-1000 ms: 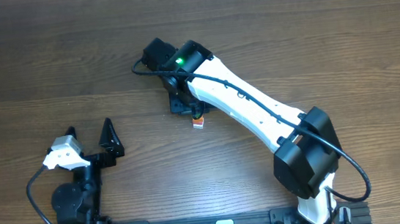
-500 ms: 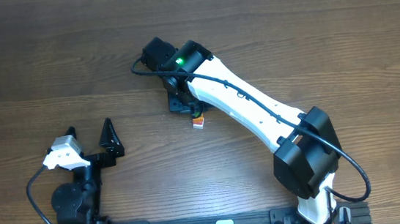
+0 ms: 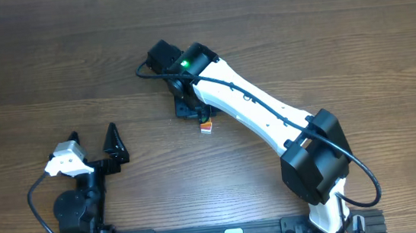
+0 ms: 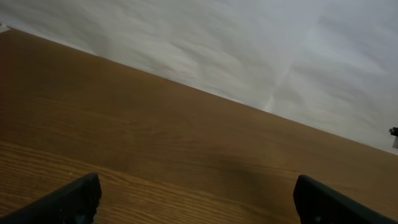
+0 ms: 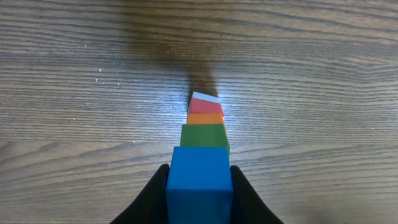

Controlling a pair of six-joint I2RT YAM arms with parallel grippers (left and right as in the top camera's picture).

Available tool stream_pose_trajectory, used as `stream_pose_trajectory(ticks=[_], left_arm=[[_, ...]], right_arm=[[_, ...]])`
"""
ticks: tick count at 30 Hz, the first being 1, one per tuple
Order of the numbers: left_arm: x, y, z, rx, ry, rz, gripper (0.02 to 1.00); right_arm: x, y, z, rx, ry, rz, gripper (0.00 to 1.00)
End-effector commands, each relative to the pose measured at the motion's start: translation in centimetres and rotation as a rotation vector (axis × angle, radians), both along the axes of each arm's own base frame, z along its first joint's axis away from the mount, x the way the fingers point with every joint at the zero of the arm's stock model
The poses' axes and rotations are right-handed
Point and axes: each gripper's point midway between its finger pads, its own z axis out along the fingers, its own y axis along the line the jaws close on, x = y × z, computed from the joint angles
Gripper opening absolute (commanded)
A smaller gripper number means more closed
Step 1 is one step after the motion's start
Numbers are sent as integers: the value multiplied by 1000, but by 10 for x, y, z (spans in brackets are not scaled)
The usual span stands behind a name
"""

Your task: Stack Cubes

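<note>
— From above, how does the right arm [image 3: 258,115] lie?

— Its base stands at the lower right and its white links run diagonally up and left across the wooden table [image 3: 353,34], past the middle. The wrist points down, with a green light [image 3: 185,63] glowing on it and a black cable [image 3: 144,69] looping beside it. The right gripper [image 3: 194,110] hangs under the wrist. Just beside it, the stack of cubes [image 3: 206,126] peeks out from under the arm, near the table's centre.

— And the left arm [image 3: 78,198]?

— Folded close over its base at the lower left, well apart from the stack. The left gripper [image 3: 92,132] points up the picture, its two black fingers spread wide over bare wood.

— What does the left wrist camera add?

— The same spread: one dark fingertip at each lower corner, wood grain between them, and the table's far edge meeting a pale wall [image 4: 217,43].

— The right wrist camera?

— It looks down the stack. The blue cube [image 5: 199,180] is on top, and the two black fingers [image 5: 152,199] press against its opposite sides, pinching it. Beneath it come the green cube [image 5: 205,135], the orange cube [image 5: 204,117] and the red cube [image 5: 204,106], then a thin pale edge that I cannot identify.

— Any print on the cubes?

— The faces that show are plain, flat colour.
</note>
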Motion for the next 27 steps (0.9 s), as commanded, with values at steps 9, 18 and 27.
stream_pose_trajectory(ticks=[9,18,27], left_arm=[[0,0,-1,14,0,-2,1000],[0,0,-1,14,0,-2,1000],[0,0,-1,14,0,-2,1000]], right_arm=[[-8,-4,-15,-30,34,-11,42],[-8,-5,-20,-32,36,-13,411],[-6,-3,-20,-24,27,-13,991]])
